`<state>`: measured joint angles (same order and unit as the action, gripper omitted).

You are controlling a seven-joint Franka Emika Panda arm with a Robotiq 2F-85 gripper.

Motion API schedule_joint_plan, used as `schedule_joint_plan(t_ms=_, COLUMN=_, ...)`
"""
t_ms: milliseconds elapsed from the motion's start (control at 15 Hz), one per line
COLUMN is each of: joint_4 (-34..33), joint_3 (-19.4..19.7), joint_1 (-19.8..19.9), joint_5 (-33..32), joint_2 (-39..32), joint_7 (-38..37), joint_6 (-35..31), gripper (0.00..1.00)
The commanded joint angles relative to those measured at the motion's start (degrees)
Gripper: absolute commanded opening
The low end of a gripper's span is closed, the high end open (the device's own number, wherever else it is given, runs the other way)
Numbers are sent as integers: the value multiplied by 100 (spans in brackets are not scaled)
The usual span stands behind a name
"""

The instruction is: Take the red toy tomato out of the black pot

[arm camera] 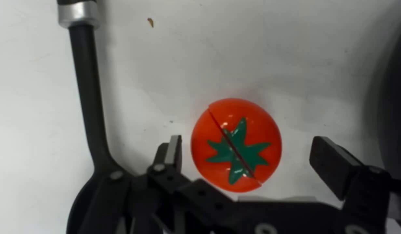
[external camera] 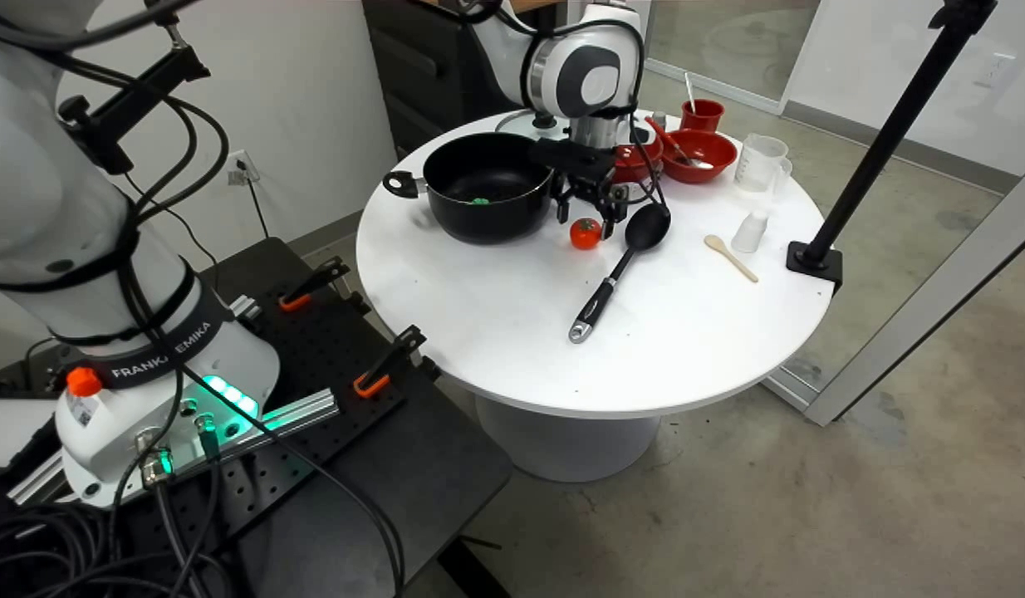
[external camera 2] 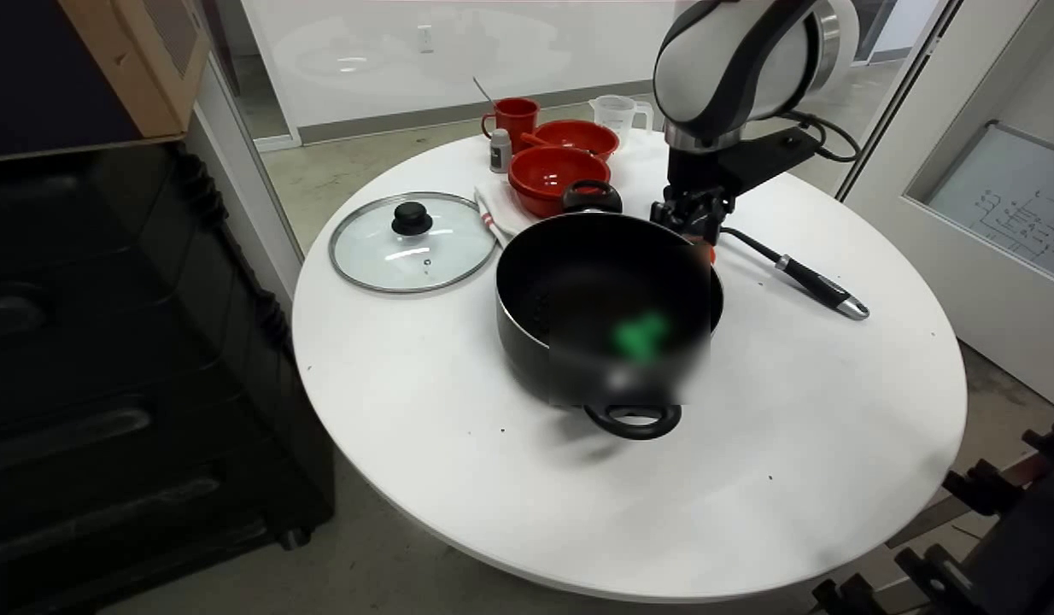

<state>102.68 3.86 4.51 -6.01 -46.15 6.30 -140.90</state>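
Currently, your gripper [arm camera: 247, 151] stands wide, straddling the red toy tomato [arm camera: 231, 143] with a gap showing on each side. Tomato rests on the white table [external camera 2: 800, 530], outside the black pot [external camera: 492, 223] and farther than it from the edge by the black drawers [external camera 2: 151, 342].

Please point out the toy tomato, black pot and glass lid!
Toy tomato [arm camera: 241, 145]: wrist view, on its green leaf.
Black pot [external camera: 487, 223]: in an exterior view, on its outer wall.
Glass lid [external camera 2: 420, 244]: in an exterior view, on its clear glass.
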Motion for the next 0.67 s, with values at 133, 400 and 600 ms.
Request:
schedule_joint_plan(t_ms=133, joint_4=140, joint_3=-134, joint_1=86, joint_5=92, joint_2=292, joint_7=104, joint_6=21, gripper=100)
schedule_joint_plan(t_ms=400, joint_4=543, joint_3=-287, joint_1=158, joint_5=196, joint_2=924, joint_7=209, joint_6=-101, gripper=100)
schedule_joint_plan(t_ms=600, joint_4=906, joint_3=-304, joint_1=136, joint_5=224, joint_2=1496, joint_7=146, joint_6=-270, gripper=100)
